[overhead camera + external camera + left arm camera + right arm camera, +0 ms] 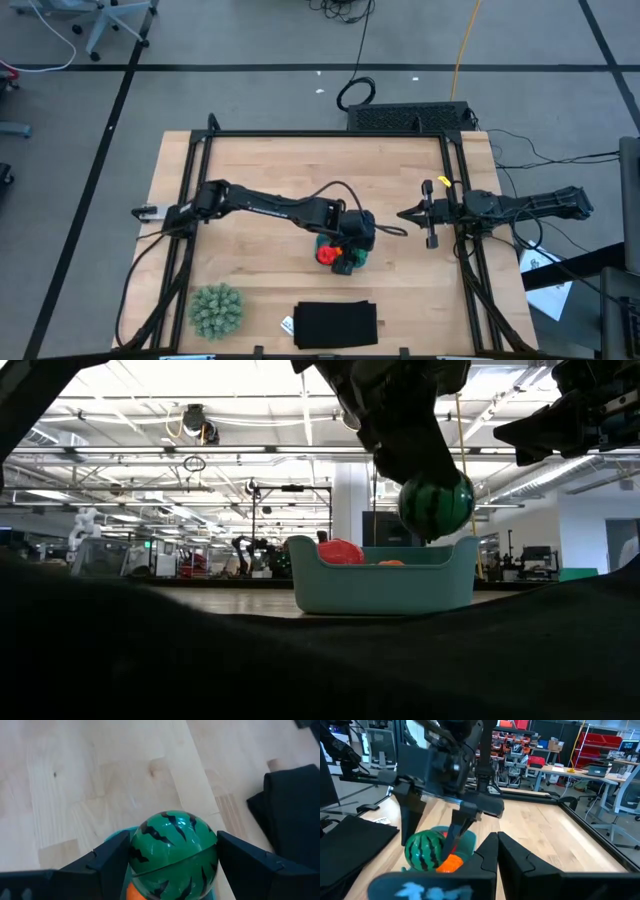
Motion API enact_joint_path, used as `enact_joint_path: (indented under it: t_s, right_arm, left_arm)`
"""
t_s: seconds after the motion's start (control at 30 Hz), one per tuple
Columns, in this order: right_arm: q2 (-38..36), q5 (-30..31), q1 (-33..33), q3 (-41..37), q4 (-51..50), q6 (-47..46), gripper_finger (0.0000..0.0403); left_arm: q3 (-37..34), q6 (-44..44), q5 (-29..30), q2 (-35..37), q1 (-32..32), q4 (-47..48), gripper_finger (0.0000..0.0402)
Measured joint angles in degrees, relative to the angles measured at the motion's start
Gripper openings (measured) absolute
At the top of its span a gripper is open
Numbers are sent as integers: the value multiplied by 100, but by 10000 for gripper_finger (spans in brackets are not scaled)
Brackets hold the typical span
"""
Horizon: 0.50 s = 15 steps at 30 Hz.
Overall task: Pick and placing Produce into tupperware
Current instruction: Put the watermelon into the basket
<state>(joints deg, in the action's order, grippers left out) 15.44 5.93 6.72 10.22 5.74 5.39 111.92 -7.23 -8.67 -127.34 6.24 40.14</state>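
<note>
Bench (260,160): pale wood planks with a black frame along its edges, standing on grey floor crossed by dark lines.

Left gripper (172,865): above the teal tupperware (380,585), fingers pinching the green striped ball (436,505) clear of the rim.

Tupperware contents: red fruit (341,551) and orange ball (391,562).

Right gripper (405,215): waiting near the bench's right edge, fingers pressed together.

Front of bench: spiky pale green ball (216,310), flat black rectangle (336,324).

Room: open workshop with ceiling lights, desks and shelving.
</note>
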Motion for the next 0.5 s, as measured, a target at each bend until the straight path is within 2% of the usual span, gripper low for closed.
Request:
enact_joint_path:
  t_s: [0.5]
  right_arm:
    - [2,0,0,0,-7,0,0]
  left_arm:
    - [-270,-140,140,15,56,12,271]
